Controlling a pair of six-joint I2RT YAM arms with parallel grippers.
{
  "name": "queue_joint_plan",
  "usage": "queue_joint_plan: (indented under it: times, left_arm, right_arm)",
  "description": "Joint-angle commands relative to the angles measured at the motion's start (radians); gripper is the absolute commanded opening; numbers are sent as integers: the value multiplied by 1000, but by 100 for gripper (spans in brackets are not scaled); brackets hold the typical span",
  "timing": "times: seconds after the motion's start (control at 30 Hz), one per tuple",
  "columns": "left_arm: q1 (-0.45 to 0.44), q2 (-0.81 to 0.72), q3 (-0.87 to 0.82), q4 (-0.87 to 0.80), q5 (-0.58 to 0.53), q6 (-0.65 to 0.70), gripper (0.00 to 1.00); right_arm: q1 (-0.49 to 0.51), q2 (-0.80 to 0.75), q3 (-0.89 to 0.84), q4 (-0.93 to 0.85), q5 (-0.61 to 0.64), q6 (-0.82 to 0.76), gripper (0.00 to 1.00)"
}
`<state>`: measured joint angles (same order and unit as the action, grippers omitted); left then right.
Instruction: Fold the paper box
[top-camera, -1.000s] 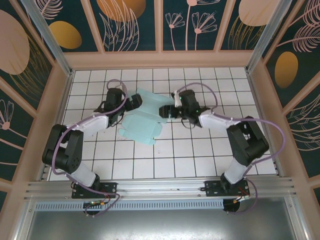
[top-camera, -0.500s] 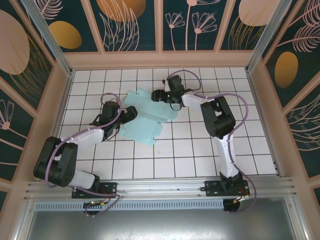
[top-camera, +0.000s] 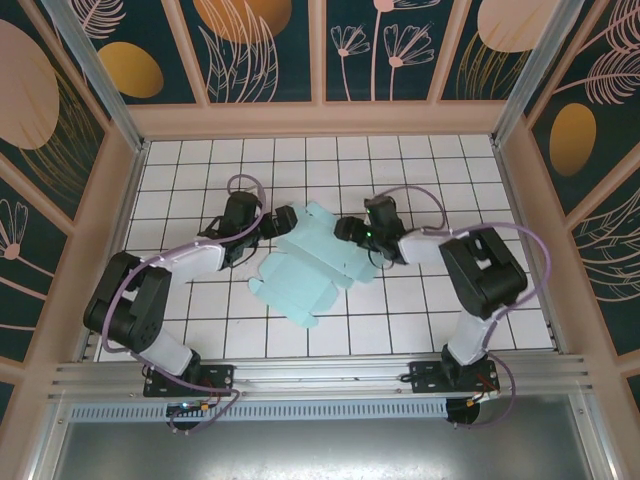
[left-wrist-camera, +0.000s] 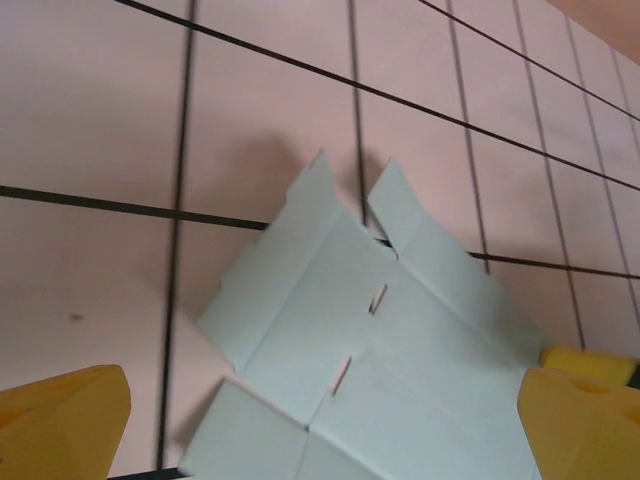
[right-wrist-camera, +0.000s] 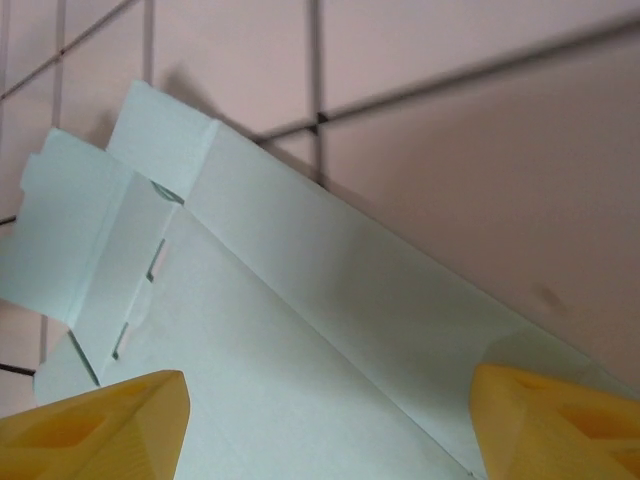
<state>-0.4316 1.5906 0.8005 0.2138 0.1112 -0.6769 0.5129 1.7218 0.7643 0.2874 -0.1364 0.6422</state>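
Hardly started: the paper box (top-camera: 305, 264) lies nearly flat, left end effector (top-camera: 291, 220) open at its eleven o'clock, right end effector (top-camera: 343, 230) open at one.

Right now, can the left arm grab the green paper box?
Probably yes. The left gripper is open right at the edge of the paper box, with nothing blocking it.
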Motion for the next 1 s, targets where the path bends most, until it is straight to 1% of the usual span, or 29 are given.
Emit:
queue_joint_plan:
  times: [0.0, 0.1, 0.23, 0.27, 0.33, 0.43, 0.5, 0.53, 0.63, 0.7, 0.83, 0.97]
  left_arm:
    - [-11, 46, 21, 42, 71, -32, 99]
    - [-42, 68, 39, 54, 95, -40, 99]
    - [-94, 52, 52, 30, 98, -77, 99]
    - [-111, 37, 44, 22, 94, -118, 99]
    - [-147, 7, 15, 20, 94, -201, 95]
    - [-213, -37, -27, -8, 52, -299, 90]
    - [-242, -47, -70, 4, 66, -375, 88]
    - [-251, -49, -99, 22, 79, -409, 85]
    - [-264, -38, -177, 98, 122, -467, 79]
    - [-264, -13, -188, 96, 126, -459, 76]
    - [-250, 49, -141, -2, 90, -367, 69]
    - [-171, 96, -125, -37, 115, -292, 67]
  right_arm:
    - [1, -111, -140, 37, 147, 137, 74]
    - [-8, -163, -176, 36, 146, 128, 74]
    - [-9, -210, -176, 83, 129, 28, 75]
    - [-9, -211, -161, 73, 131, 9, 75]
    - [-14, -205, -142, 74, 126, -8, 75]
    - [-34, -176, -127, 112, 81, 7, 75]
    - [-42, -156, -120, 148, 49, 24, 75]
    - [-44, -149, -119, 171, 37, 28, 75]
    - [-52, -140, -115, 207, 20, 25, 77]
    - [-62, -142, -115, 222, 4, 8, 80]
    - [-92, -176, -120, 214, -31, -83, 89]
    - [-129, -241, -135, 187, -55, -155, 93]
